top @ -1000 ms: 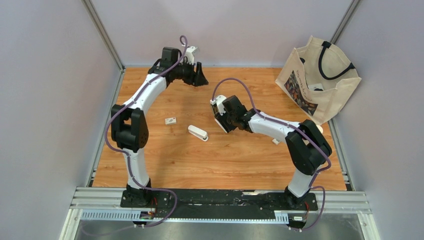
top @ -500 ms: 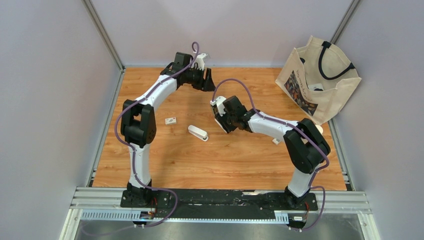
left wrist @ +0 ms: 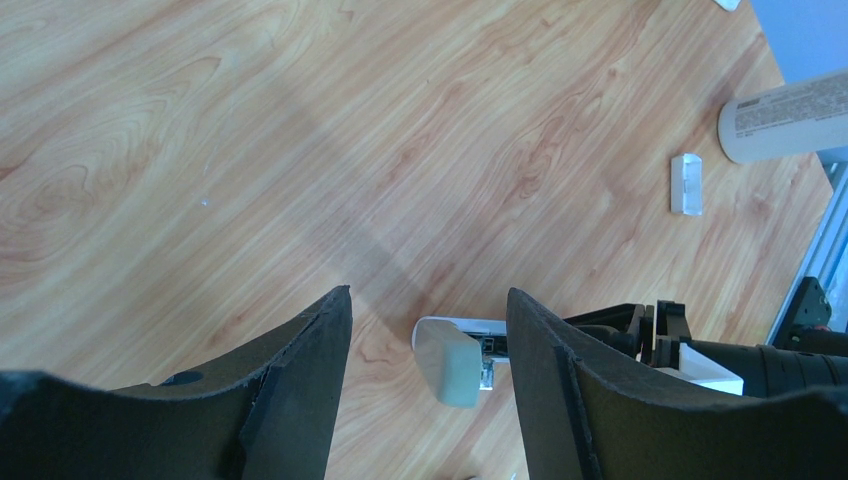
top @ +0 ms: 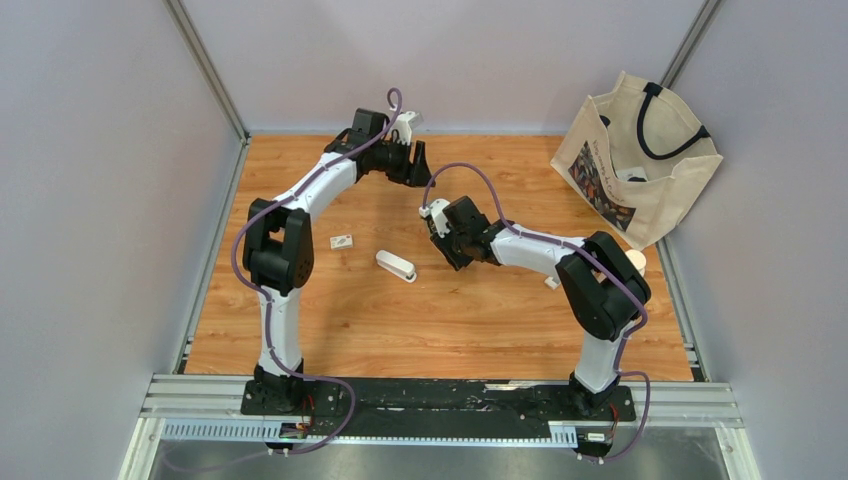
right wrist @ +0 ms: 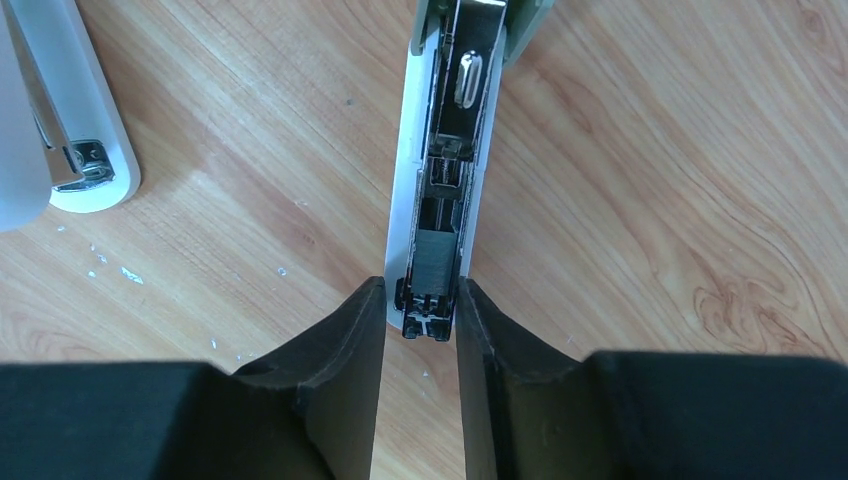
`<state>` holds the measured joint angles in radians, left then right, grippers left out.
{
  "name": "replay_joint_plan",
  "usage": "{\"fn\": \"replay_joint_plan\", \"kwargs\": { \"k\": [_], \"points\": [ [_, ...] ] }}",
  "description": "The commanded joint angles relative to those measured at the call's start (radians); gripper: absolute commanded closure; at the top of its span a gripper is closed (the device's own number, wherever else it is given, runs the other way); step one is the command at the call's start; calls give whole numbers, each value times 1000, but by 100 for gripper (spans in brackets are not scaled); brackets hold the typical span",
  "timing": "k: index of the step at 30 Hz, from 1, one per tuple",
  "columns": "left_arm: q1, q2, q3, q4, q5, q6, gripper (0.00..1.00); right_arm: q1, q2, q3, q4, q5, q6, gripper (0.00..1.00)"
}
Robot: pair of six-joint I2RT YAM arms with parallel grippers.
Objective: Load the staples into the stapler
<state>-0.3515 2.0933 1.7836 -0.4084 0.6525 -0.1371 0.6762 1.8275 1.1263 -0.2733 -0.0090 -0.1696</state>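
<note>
In the right wrist view a white stapler (right wrist: 440,170) lies opened on the wood with its metal channel bared. A short dark-grey strip, the staples (right wrist: 437,258), sits in that channel near its end. My right gripper (right wrist: 422,285) is closing on that end, one finger at each side. From above, the right gripper (top: 452,250) hides this stapler. My left gripper (left wrist: 428,295) hangs open and holds nothing. It is raised behind the same stapler (left wrist: 450,360), whose grey-green lid stands raised. From above, the left gripper (top: 410,165) is at the far middle.
A second, closed white stapler (top: 396,265) lies left of my right gripper, also seen as the stapler (right wrist: 60,120). A small box (top: 342,240) lies further left. A tote bag (top: 635,160) leans at the right wall, near a white cylinder (left wrist: 780,115) and a small white piece (left wrist: 686,183).
My left arm has swung right along the far edge toward the middle. My right gripper's jaws have narrowed onto the stapler's end, and its arm has shifted slightly.
</note>
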Motion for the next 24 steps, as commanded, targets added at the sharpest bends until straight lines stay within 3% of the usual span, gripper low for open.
{"fn": "replay_joint_plan", "kwargs": {
  "k": [1, 24],
  "points": [
    [-7, 14, -13, 29, 6, -15, 34, -12, -10, 12, 20, -9, 2, 67],
    [-37, 1, -62, 36, 16, -35, 34, -27, 0, 9, 13, -32, 8, 72]
  ]
}}
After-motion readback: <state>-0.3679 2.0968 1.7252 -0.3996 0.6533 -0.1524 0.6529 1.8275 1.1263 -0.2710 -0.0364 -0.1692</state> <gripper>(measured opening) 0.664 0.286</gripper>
